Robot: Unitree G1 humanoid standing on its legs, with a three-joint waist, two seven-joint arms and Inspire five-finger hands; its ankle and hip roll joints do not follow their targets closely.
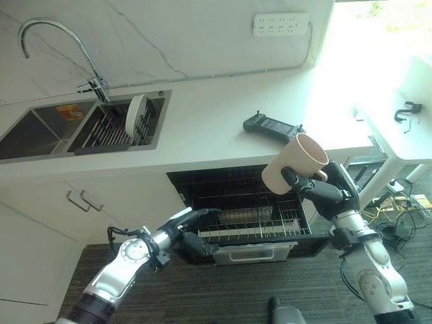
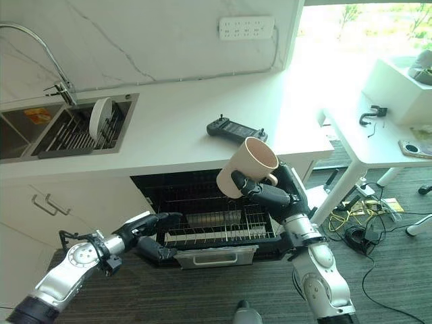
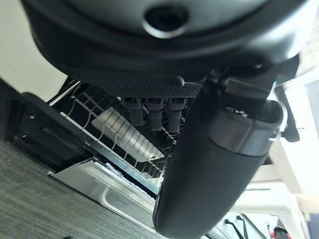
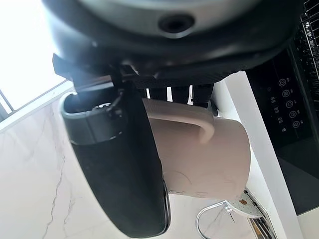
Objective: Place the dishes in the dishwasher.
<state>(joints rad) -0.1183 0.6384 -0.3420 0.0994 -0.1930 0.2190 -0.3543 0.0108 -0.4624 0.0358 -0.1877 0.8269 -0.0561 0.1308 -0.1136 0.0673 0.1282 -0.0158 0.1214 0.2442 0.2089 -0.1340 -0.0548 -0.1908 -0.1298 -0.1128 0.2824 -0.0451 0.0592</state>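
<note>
Left robot hand [image 2: 145, 229]: lowest in the eye views, reaching to the front edge of the pulled-out dishwasher rack [image 2: 216, 233]; fingers lie fairly straight along the wire front, thumb below, and its wrist view shows nothing held in it.
Dishwasher [image 1: 202, 185]: open under the counter [image 2: 175, 142], its wire rack drawn out over the dark floor, with a ribbed grey insert sitting in the middle of the basket.
Right robot hand [image 1: 317, 192]: raised above the right side of the rack, fingers and thumb curled round a cream mug [image 1: 293, 165].
Mug position: held in the air, tilted, mouth pointing up and away from the robot; its handle shows beside the fingers in the right wrist view.
Handling judgement: the mug looks like glazed ceramic, so rigid, moderately heavy, smooth enough to slip, and liable to chip against the wire tines; the present grip round the body near the handle seems the sound place to hold it.
Plate [image 1: 135, 116]: white, standing on edge in the sink's drying rack [image 2: 74, 131], well apart from both hands and not yet loaded.
Counter clutter: a black handheld controller [image 2: 233, 129] lies near the right end.
</note>
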